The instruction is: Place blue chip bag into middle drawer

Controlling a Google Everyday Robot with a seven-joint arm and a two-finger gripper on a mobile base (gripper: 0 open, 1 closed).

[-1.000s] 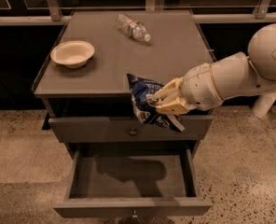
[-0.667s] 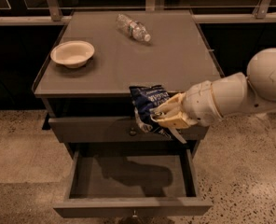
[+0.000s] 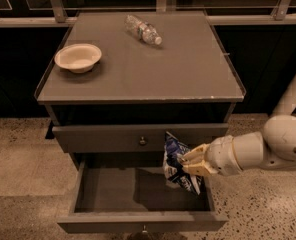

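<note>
Far left on desk (image 3: 188,79): pale bowl (image 3: 78,57). Far centre: clear bottle (image 3: 143,30) lying on side. Below top, upper drawer (image 3: 103,137) shut, small knob at middle. Middle drawer (image 3: 113,194) pulled out toward near side, grey floor bare on left. Blue chip bag (image 3: 175,156) over drawer's right part, upright. Hand (image 3: 185,163) clamped on bag's right edge, arm reaching in from right.
</note>
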